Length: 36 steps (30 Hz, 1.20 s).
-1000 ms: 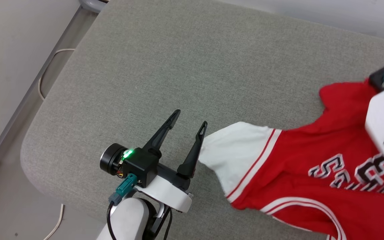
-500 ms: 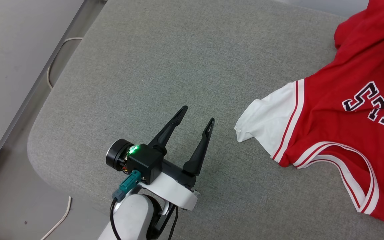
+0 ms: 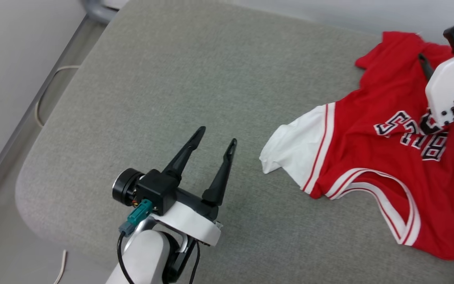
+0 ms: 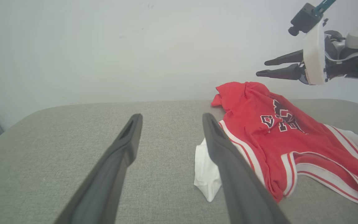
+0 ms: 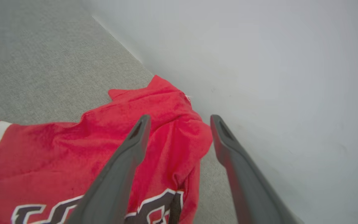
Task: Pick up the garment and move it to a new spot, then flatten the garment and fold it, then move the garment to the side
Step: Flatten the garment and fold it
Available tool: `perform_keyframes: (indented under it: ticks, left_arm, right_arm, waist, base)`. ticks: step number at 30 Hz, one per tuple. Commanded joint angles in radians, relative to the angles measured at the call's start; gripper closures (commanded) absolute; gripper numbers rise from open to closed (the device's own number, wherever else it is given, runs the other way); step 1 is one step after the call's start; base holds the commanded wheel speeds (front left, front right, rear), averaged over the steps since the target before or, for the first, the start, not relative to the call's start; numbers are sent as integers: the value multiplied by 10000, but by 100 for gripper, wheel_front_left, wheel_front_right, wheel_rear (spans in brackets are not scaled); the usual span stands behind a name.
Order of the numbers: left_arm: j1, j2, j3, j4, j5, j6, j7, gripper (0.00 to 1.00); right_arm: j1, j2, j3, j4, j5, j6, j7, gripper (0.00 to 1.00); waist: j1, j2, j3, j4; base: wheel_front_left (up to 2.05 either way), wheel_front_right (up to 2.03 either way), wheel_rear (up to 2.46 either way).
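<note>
Two empty, jaws apart: left gripper (image 3: 217,135), right gripper (image 5: 180,118); garment (image 3: 369,118) loose on cushion (image 3: 172,79).

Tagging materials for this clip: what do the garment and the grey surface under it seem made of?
The garment: soft matte knit, perhaps cotton or polyester; it lies in limp creases, no sheen. The grey surface: padded, covered in matte woven cloth, judging by its flecked weave and rounded corner.
</note>
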Motion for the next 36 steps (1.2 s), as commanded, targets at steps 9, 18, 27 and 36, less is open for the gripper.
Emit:
perform_keyframes:
  ticks: [9,18,27,36]
  left_arm:
    - [557,184,652,97,-409,-20,-25,0]
    - [1054,183,1300,430,-773,-20,-25,0]
    - [1211,289,1546,1390,-888,-18,-23,0]
    - [739,636,1549,2339,-751,260,634,0]
  right_arm:
    - [2056,428,-1303,-1148,993,-18,-2366,0]
    - [5060,875,-3430,-3741,1396,-16,-3044,0]
    - [9070,2854,-6460,-8000,486,-12,-2619,0]
    - [10541,3826,-6792,-10270,49,-13,-1828,0]
  waist:
    - [0,0,-1446,-1575]
    - [0,0,-1932,-2515]
    - [0,0,-2044,-3185]
    - [0,0,-1728,-3750]
  base:
    - [0,0,0]
    - [0,0,0]
    - [0,0,0]
    - [0,0,0]
